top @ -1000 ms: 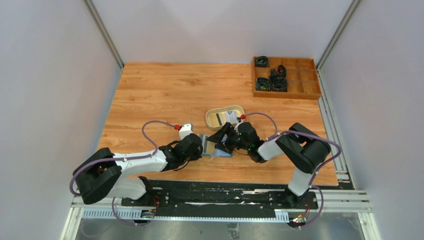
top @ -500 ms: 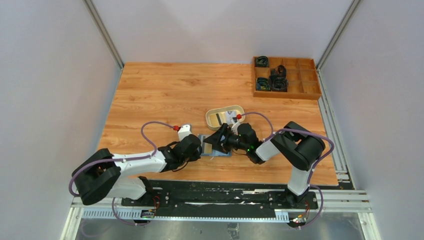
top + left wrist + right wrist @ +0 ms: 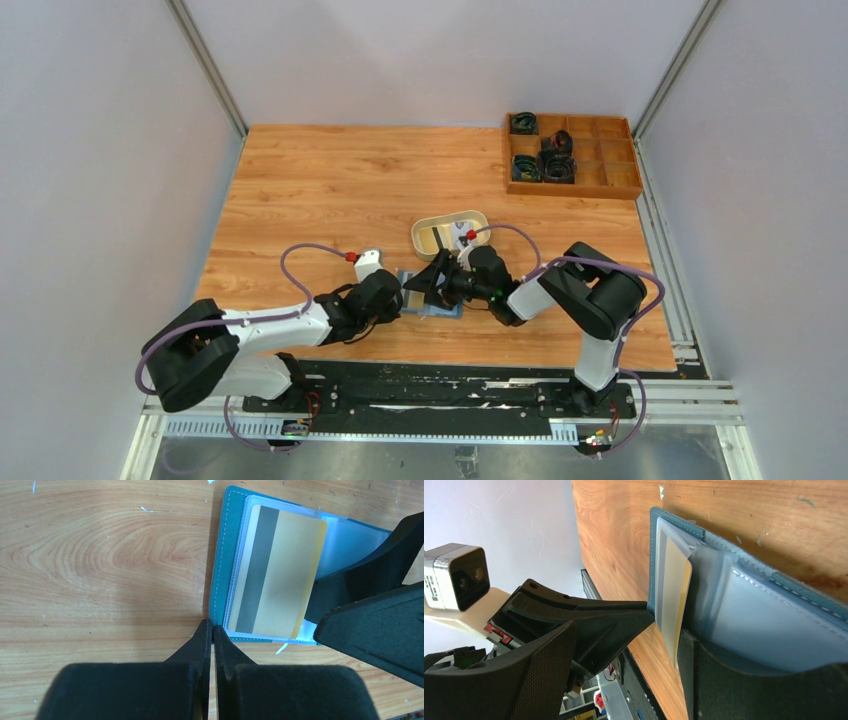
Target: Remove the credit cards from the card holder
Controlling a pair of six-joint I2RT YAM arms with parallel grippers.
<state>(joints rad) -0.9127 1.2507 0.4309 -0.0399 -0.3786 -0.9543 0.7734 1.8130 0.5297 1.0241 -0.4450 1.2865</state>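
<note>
- Your wallet (image 3: pixel 218 560) lies open on the bench (image 3: pixel 330 180), near the middle of its near edge and just nearer than the oval tray (image 3: pixel 420 232).
- A yellow card (image 3: pixel 280 580) with a dark stripe sits partly tucked in one of the wallet's clear sleeves.
- Your left gripper (image 3: pixel 212 630) has its fingers pressed together with the wallet's edge between them, and their tips are at a corner of the wallet's cover.
- Your right gripper (image 3: pixel 428 284) is spread. One finger lies on the clear sleeves beside the yellow card, and the card's free edge is between the two fingers.
- In the tray you have a whitish card (image 3: pixel 463 234) and a dark-striped card (image 3: pixel 437 238).
</note>
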